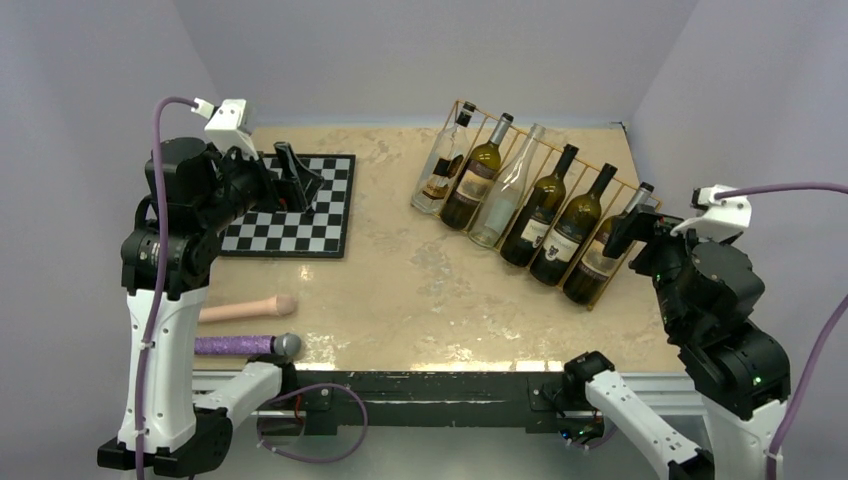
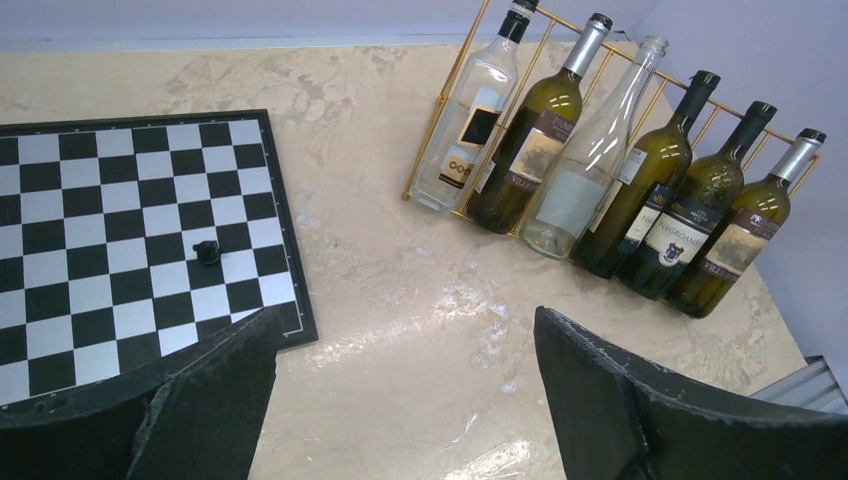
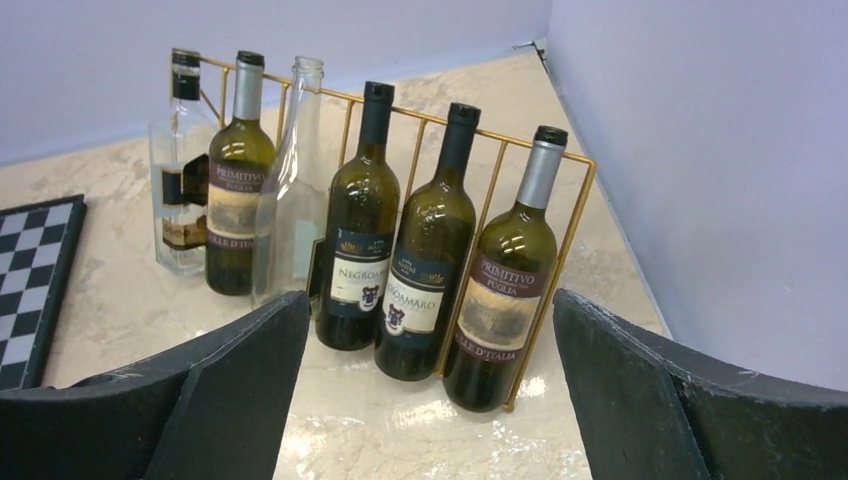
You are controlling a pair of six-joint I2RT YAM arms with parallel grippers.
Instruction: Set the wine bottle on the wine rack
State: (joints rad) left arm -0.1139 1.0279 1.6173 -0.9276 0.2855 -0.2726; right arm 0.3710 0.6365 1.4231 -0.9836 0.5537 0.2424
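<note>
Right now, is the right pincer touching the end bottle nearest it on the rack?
Apart. The right wrist view shows the open right pincer short of the end bottle, both fingers clear of its glass.

A black-and-white checkered board with a black rim (image 1: 300,228) lies flat on the beige marble-patterned table (image 1: 420,290). A small black piece (image 2: 207,252), too small to identify, stands on a square of the board. Nearer than the board, by the table's front edge, lies a pale pink rounded rod (image 1: 250,309). Just in front of it is a purple stick with a grey round head (image 1: 248,345), possibly a microphone.
</note>
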